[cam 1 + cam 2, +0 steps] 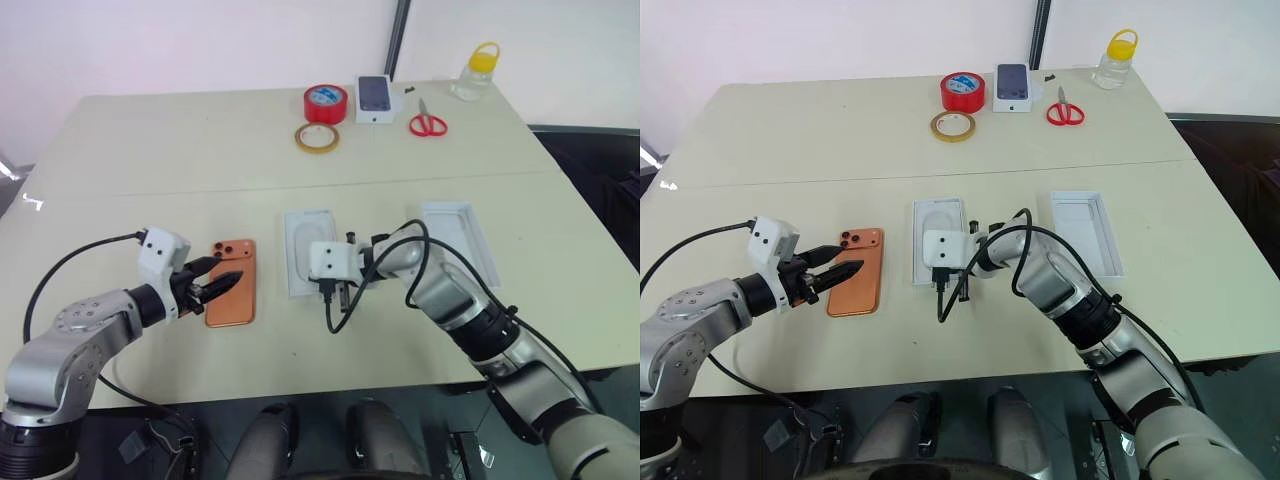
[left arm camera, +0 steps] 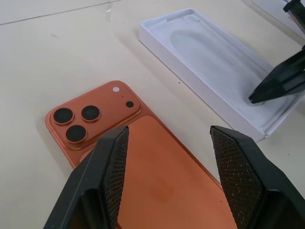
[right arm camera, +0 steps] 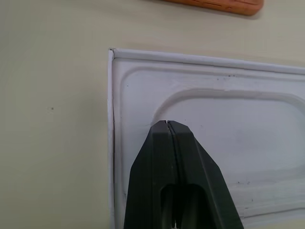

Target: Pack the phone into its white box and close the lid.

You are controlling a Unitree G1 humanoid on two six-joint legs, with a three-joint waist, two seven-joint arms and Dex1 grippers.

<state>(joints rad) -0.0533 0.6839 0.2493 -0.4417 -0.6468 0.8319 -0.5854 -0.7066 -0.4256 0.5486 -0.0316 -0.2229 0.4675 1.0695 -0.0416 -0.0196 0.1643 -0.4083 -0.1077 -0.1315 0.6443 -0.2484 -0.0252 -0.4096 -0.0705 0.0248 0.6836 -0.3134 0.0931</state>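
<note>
No legible writing anywhere. Along the counter (image 1: 150,150) top edge in the left eye view: red tape roll (image 1: 325,102), yellowish tape ring (image 1: 316,138), small white box (image 1: 374,99) picturing a dark phone, red scissors (image 1: 428,123), yellow-capped jar (image 1: 474,72). Centre left, orange phone (image 1: 232,282) face down, left hand (image 1: 222,285) half open above its far half. Right hand (image 1: 340,296) pinched shut over white box (image 1: 309,249) with oval recess. Lid (image 1: 459,236) to the right.
</note>
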